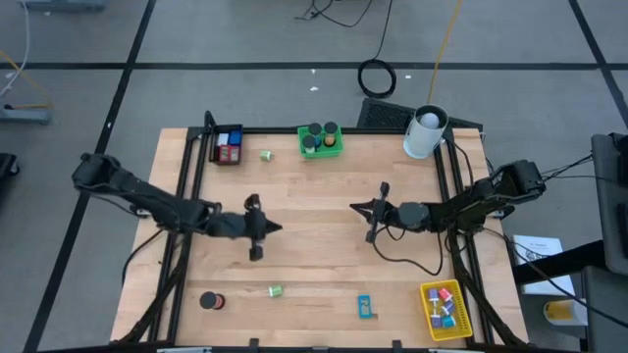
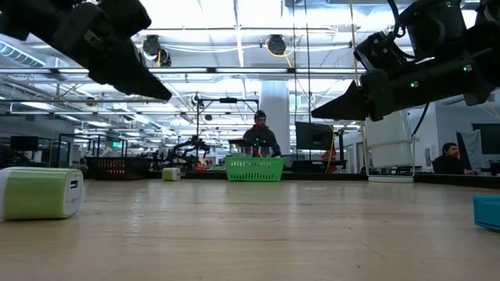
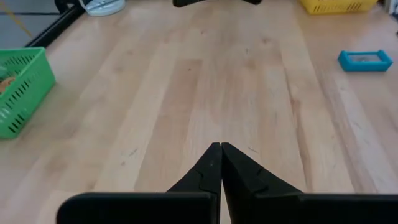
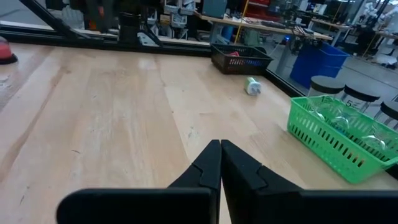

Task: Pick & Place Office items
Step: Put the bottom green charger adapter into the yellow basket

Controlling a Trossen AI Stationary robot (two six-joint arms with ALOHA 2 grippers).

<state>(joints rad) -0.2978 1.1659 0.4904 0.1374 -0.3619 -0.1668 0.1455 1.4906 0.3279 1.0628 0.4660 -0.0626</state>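
Both grippers hover above the bare middle of the table, tips facing each other, touching nothing. My left gripper [image 1: 277, 228] [image 3: 221, 147] is shut. My right gripper [image 1: 354, 207] [image 4: 220, 143] is shut too. Loose office items rest flat on the wood. A green and white charger plug, a black-lidded jar [image 1: 211, 301] and a blue block [image 1: 365, 306] [image 3: 365, 60] lie near the near edge. Another green and white charger plug lies by the far edge.
At the far edge stand a black bin [image 1: 228, 145] with red and blue blocks, a green bin [image 1: 320, 140] with black-lidded clear jars, and a white cylinder [image 1: 425, 132]. A yellow bin [image 1: 445, 307] with small clips sits at the near right corner. People sit in the room behind.
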